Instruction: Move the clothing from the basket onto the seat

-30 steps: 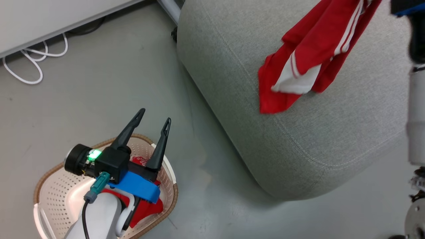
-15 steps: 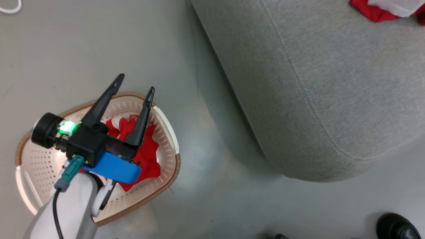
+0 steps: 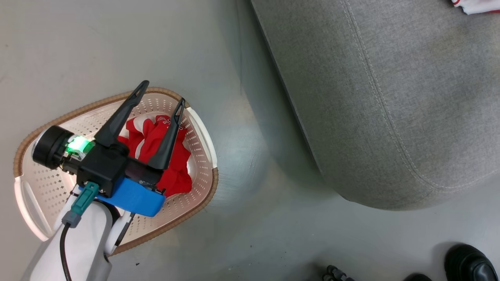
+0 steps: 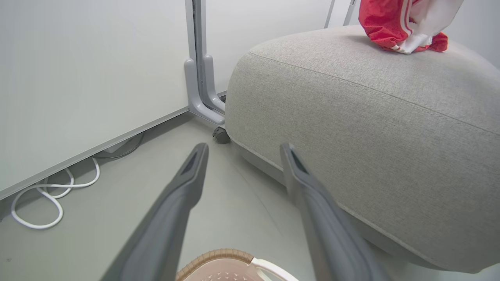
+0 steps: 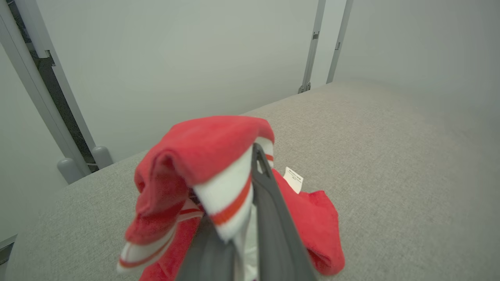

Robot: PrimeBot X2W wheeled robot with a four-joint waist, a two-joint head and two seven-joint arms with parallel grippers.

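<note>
The cream perforated basket [image 3: 195, 121] with its brown rim stands on the floor at the left, and one red and white garment [image 3: 175, 177] lies crumpled inside. My left gripper [image 3: 163, 93] hovers open above it, fingers spread over the garment and touching nothing; the left wrist view shows the left gripper [image 4: 244, 148] open above the basket rim [image 4: 218, 255]. The light grey seat [image 3: 390, 97] lies to the right. My right gripper [image 5: 252, 160] is shut on the second red garment [image 5: 203, 156], whose lower folds rest on the seat [image 5: 390, 156]. That garment [image 4: 402, 23] shows on the seat top.
A person's black shoes [image 3: 466, 263] stand at the lower right on the grey floor. A white partition wall with a grey post [image 4: 199, 78] and a caster [image 4: 220, 134] stands behind the seat. A white cable [image 4: 47, 195] loops along the wall's foot.
The head camera has tilted and turned, so the basket shows more fully and the held garment sits at the top right edge. My left gripper stays open over the basket.
</note>
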